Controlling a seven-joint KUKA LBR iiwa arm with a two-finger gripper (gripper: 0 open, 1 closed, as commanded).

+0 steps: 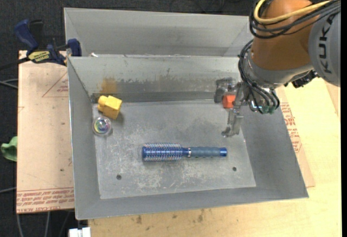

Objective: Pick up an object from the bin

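Toward the bin's [162, 76] right side, the claw [231, 130] is hanging low near the handle of the blue hairbrush [184, 152], carrying nothing visible; its opening cannot be told. Hairbrush is lying flat on the floor, pick not yet made.

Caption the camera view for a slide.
The gripper hangs in the grey metal bin near the handle tip of a blue plastic hairbrush; yellow block and clear glittery ball lie far left.

matt scuffed metal bin [162, 181], glossy plastic hairbrush [183, 152]
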